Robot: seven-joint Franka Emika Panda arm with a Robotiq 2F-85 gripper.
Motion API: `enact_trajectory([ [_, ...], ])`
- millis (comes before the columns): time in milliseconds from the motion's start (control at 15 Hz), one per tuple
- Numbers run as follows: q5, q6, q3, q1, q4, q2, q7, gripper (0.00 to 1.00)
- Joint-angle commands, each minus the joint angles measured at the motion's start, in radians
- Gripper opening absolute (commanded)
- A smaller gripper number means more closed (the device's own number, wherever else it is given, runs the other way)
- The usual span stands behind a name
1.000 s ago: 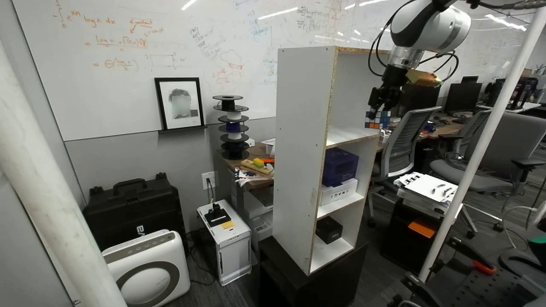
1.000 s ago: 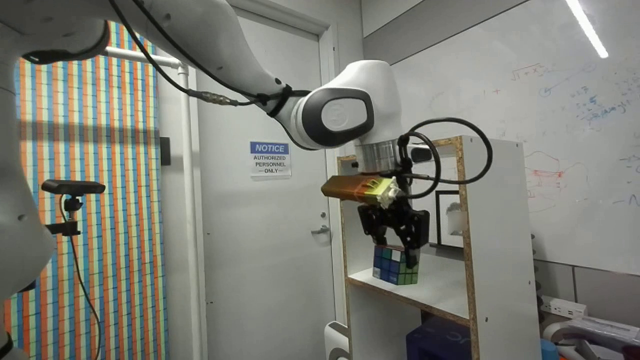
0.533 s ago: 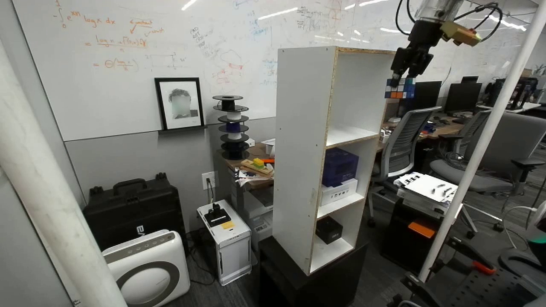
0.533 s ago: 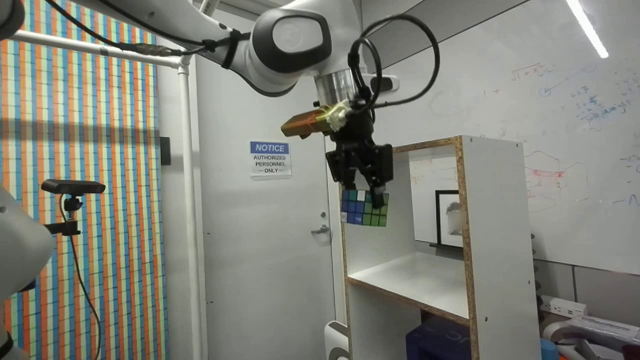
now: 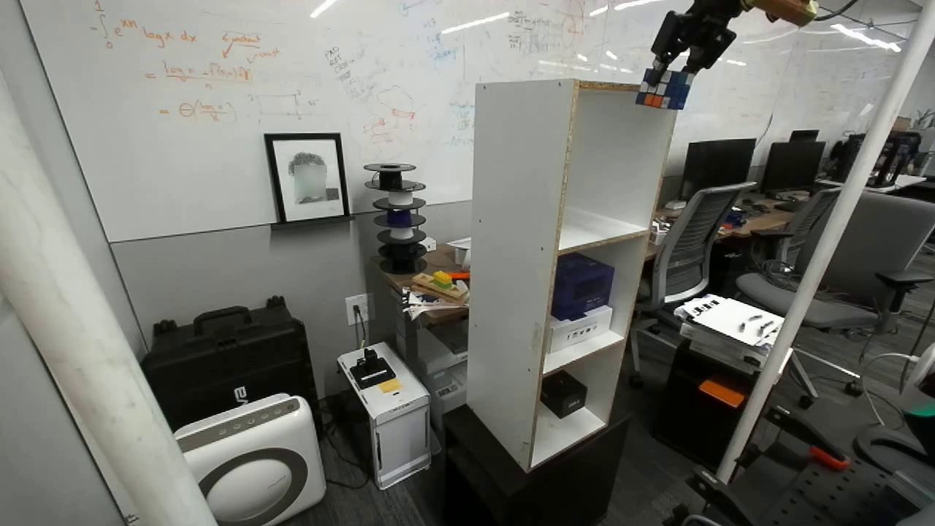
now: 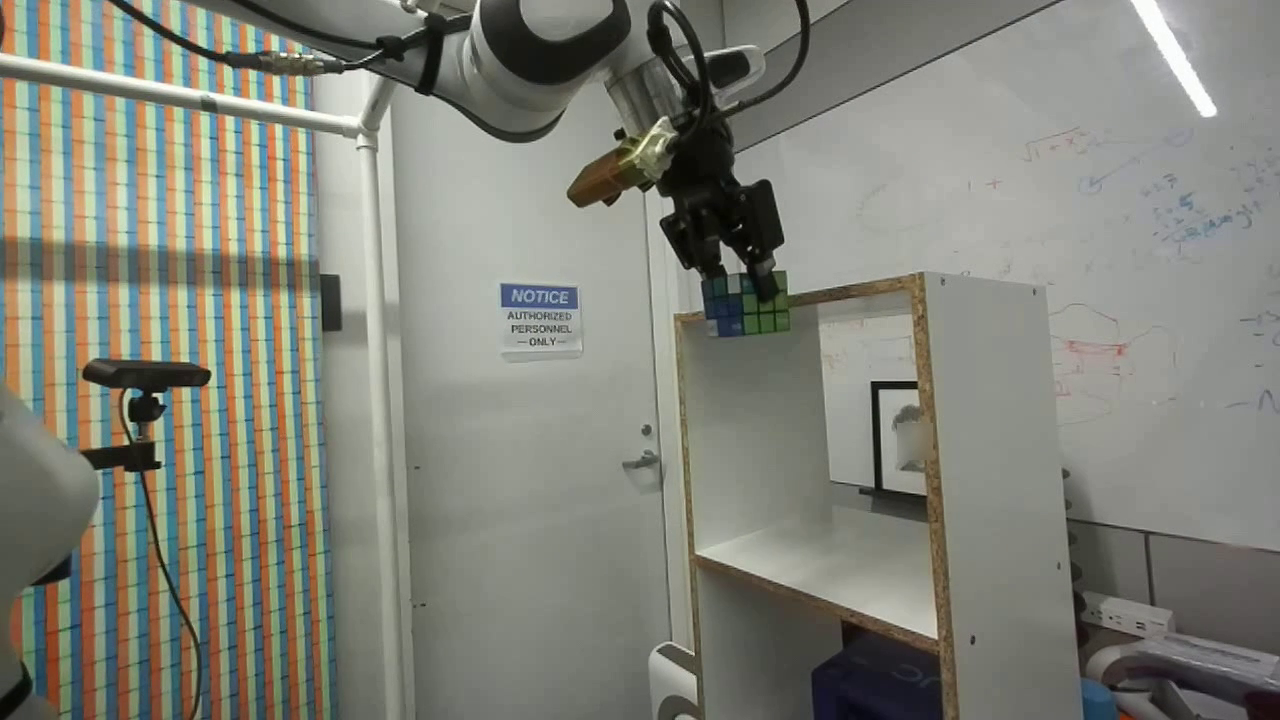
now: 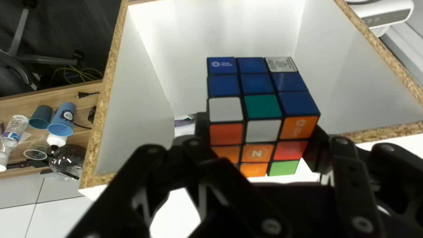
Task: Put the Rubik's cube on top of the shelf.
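While the gripper holds the Rubik's cube by opposite sides, the shelf stands upright on a black base. In both exterior views the suspended cube partly hides the shelf's upper front edge. A dark blue box rests on a white box in the middle compartment; a black box occupies the lowest.

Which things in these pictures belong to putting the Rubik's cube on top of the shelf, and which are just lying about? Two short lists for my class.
For the job:
Rubik's cube
gripper, holding the cube
shelf, its top the goal

Just lying about:
dark blue box
white box beneath it
black box, low in the shelf
framed portrait
spool stack
black case
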Motion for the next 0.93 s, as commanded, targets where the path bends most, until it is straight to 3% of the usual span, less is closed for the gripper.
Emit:
enact_trajectory([
  [0,-0.012,-0.081,0.021,0.010,0.162,0.065,0.101,0.38],
  [133,-0.013,-0.136,0.026,0.008,0.238,0.089,0.136,0.38],
  [800,0.009,-0.102,0.012,0.011,0.473,0.302,0.199,0.38],
  [867,0.008,-0.118,0.012,0.010,0.494,0.322,0.204,0.88],
])
